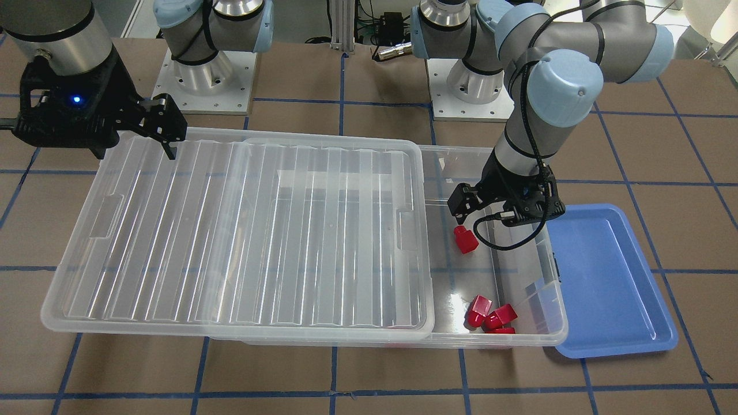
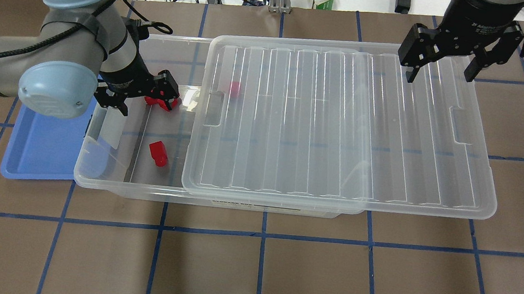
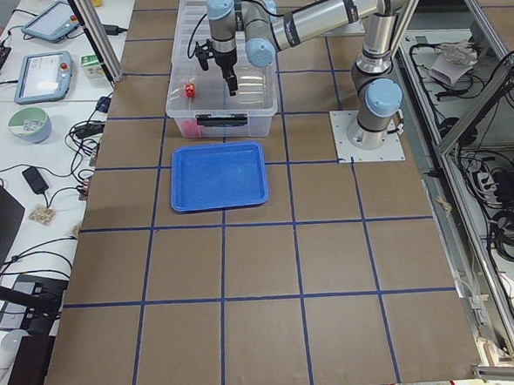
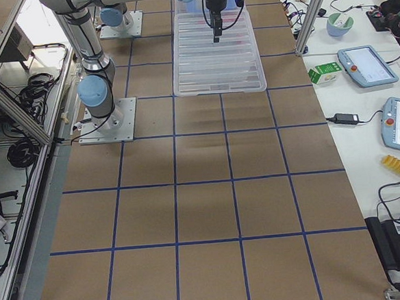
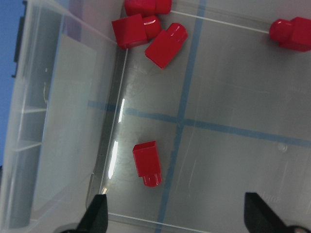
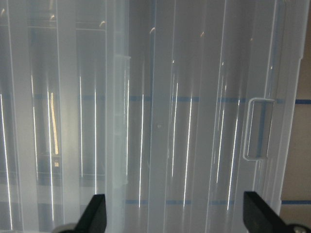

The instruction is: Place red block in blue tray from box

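Glossy red block lies on its side on the floor of the clear box, in the open end where the ribbed lid is slid off. Blue tray sits flat just beside that end.

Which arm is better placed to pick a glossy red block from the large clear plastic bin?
Left. The left gripper hangs open over the bin's uncovered end, near a red block and the shallow blue tray; the right gripper is over the ribbed lid.

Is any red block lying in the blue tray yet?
No, the blue tray is bare; the visible red blocks lie inside the box.
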Available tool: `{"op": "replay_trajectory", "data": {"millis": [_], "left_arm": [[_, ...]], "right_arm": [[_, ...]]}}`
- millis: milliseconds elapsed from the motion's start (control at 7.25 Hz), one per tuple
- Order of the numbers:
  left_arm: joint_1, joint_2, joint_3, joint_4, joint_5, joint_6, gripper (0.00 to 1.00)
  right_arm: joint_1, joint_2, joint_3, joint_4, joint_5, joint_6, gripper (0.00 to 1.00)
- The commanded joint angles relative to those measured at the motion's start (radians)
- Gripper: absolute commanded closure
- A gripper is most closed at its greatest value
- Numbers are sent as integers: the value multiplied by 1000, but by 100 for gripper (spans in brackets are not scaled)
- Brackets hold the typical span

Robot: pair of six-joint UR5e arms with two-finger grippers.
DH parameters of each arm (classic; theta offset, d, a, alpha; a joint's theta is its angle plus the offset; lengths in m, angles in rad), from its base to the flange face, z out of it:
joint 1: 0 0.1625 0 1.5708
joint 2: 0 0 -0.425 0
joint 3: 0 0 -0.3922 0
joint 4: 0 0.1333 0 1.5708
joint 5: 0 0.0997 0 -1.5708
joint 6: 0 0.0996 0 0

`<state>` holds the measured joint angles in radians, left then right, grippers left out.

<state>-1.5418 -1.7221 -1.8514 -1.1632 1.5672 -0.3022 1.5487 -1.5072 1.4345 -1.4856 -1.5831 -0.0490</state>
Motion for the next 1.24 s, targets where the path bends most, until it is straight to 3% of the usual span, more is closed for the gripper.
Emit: {"op": "replay_trajectory", "data": {"millis": [0, 414, 1103], "left_arm": [[-3, -48, -32, 14, 2, -61, 0], [-1, -108, -109, 121, 4, -51, 0], [6, -169, -117, 187, 11, 5, 0]], "right_arm": [[1, -2, -2, 4, 12, 9, 0], [1, -7, 4, 7, 12, -6, 0], [1, -5, 7, 8, 12, -9, 0]]}}
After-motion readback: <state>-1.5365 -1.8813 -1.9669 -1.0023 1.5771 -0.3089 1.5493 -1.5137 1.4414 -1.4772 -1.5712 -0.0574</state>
